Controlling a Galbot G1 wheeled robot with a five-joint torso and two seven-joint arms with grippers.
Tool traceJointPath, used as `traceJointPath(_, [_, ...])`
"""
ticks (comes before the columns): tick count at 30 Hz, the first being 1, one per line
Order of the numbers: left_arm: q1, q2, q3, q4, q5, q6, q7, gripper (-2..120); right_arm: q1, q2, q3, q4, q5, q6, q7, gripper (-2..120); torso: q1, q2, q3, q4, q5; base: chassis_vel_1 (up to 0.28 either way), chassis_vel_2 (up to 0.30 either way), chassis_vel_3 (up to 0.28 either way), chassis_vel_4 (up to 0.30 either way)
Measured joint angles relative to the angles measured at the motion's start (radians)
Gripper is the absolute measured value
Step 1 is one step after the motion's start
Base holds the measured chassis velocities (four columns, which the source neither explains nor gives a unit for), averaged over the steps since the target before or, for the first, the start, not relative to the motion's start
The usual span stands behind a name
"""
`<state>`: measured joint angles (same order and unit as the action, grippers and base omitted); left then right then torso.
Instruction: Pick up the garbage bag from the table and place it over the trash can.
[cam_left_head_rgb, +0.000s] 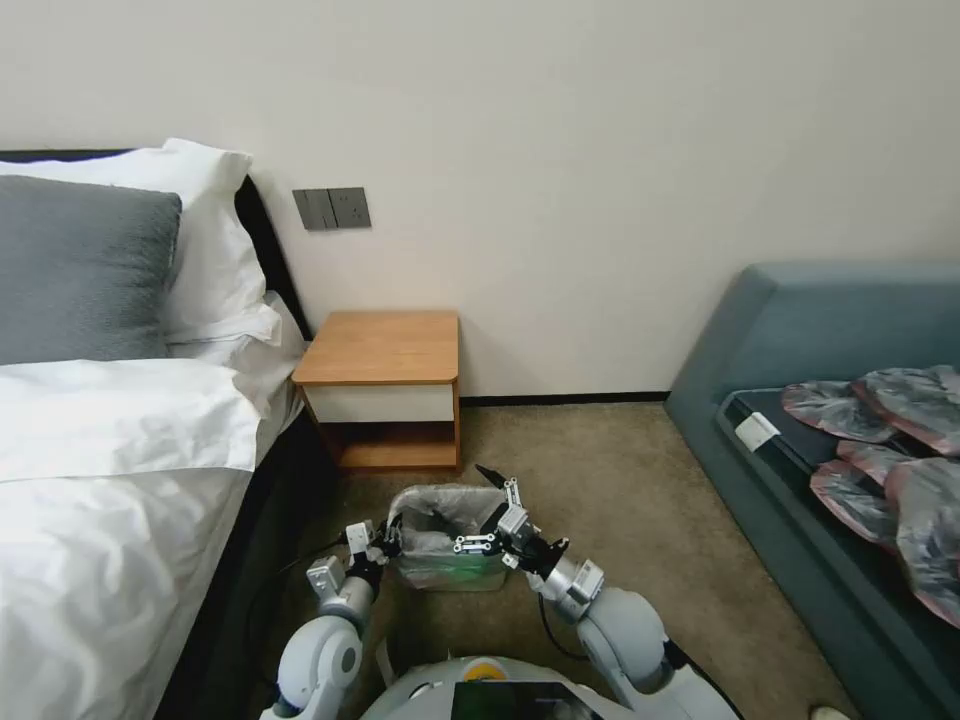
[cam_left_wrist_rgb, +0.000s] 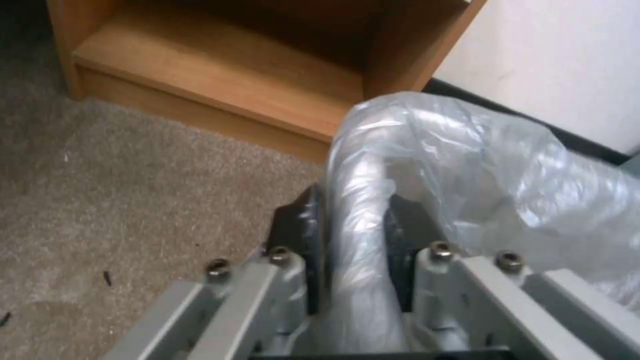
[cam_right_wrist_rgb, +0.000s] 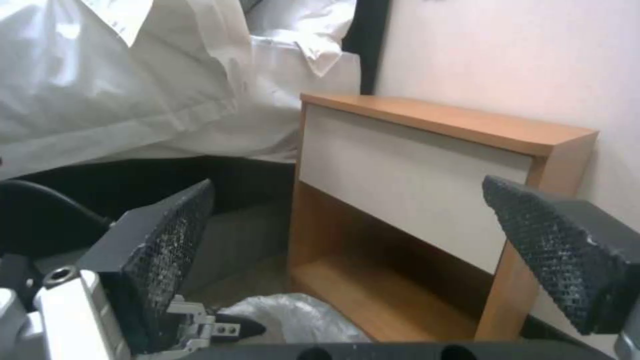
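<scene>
Head view: garbage bag draped over trash can; left gripper pinches its rim, right gripper spread wide. Rim should be tucked evenly before release.

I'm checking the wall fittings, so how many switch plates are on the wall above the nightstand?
2. Both grey switch plates sit side by side on the wall above the nightstand: the left one slightly tilted, the right one touching it. None seem hidden.
</scene>
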<state>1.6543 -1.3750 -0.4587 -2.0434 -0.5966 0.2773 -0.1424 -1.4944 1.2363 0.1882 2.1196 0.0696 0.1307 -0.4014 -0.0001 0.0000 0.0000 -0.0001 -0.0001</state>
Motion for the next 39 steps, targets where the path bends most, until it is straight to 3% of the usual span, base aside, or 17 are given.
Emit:
traceJointPath(14, [0.000,0.002,-0.006,-0.001,0.005,0.001,-0.015,69,0.027,-0.003,-0.016,-0.015,0.009,-0.009,-0.006,100,0.000,0.000,0.000,0.0000,0.0000,0.000,0.000,0.000,0.000])
traceJointPath(20, [0.028,0.005,-0.020,-0.011,0.059,-0.039,-0.038,93,0.032,-0.003,-0.021,-0.019,0.010,-0.011,-0.006,100,0.000,0.000,0.000,0.0001,0.0000,0.000,0.000,0.000,0.000])
traceJointPath(24, [0.037,0.007,-0.025,-0.024,0.101,-0.063,-0.034,98,0.032,-0.002,-0.022,-0.019,0.008,-0.012,0.003,100,0.000,0.000,0.000,0.0002,0.0000,0.000,0.000,0.000,0.000])
traceJointPath(25, [0.040,0.007,-0.032,-0.023,0.139,-0.111,-0.002,99,0.031,0.003,-0.026,-0.018,-0.015,-0.024,0.062,100,0.000,0.000,0.000,0.0003,0.0000,0.000,0.000,0.000,0.000])
traceJointPath(26, [0.040,0.007,-0.032,-0.023,0.139,-0.111,-0.002,99,0.031,0.003,-0.026,-0.018,-0.015,-0.024,0.062,100,0.000,0.000,0.000,0.0003,0.0000,0.000,0.000,0.000,0.000])
traceJointPath(27, [0.038,0.007,-0.042,-0.002,0.202,-0.202,0.052,99,0.025,0.014,-0.043,-0.006,-0.047,-0.084,0.195,100,0.000,0.000,0.000,0.0001,0.0002,0.000,0.000,0.000,0.000])
traceJointPath(30, [0.026,0.006,-0.057,0.056,0.302,-0.363,0.128,99,-0.012,0.053,-0.073,0.016,-0.066,-0.266,0.508,100,0.000,0.000,0.000,0.0001,-0.0001,0.000,0.000,0.000,0.000])
traceJointPath(31, [0.026,0.006,-0.057,0.056,0.302,-0.363,0.128,99,-0.012,0.053,-0.073,0.016,-0.066,-0.266,0.508,100,0.000,0.000,0.000,0.0001,-0.0001,0.000,0.000,0.000,0.000])
traceJointPath(33, [0.015,0.007,-0.062,0.087,0.330,-0.427,0.146,99,-0.043,0.076,-0.066,-0.011,-0.099,-0.275,0.618,100,0.000,0.000,0.000,-0.0001,-0.0002,0.000,0.000,0.000,0.000])
traceJointPath(39, [0.007,0.008,-0.065,0.104,0.336,-0.465,0.150,99,-0.063,0.091,-0.059,-0.031,-0.119,-0.268,0.685,100,0.000,0.000,0.000,-0.0001,0.0000,0.000,0.000,0.000,0.000])
